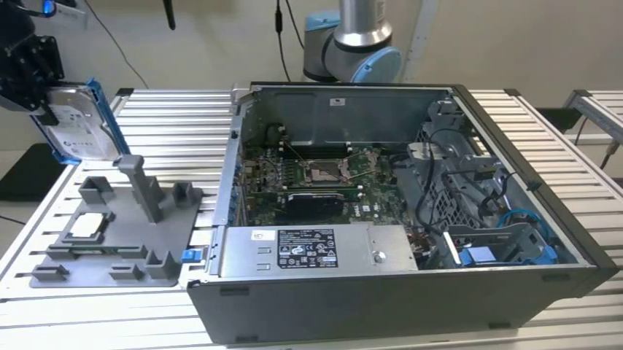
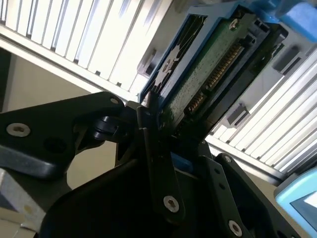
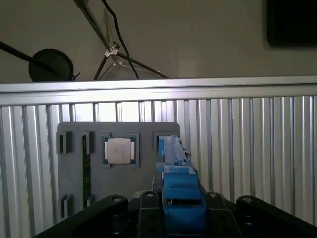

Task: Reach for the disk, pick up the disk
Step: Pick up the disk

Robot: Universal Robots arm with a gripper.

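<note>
Grey computer case (image 1: 389,306) sits just beside the fixture tray (image 1: 127,237). Over that tray's far end the disk (image 1: 83,127) hangs upright, long axis near vertical, apparently lifted clear. The gripper (image 1: 41,98) is clamped on its upper end, gripping its flat faces.

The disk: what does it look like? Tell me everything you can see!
The disk is a flat silver rectangle, seemingly metal, with a white label and a bright blue plastic frame. In the second wrist view its other face is a green circuit board with connector pins. It hangs upright on edge, clamped by the black gripper, above the slatted table.
</note>
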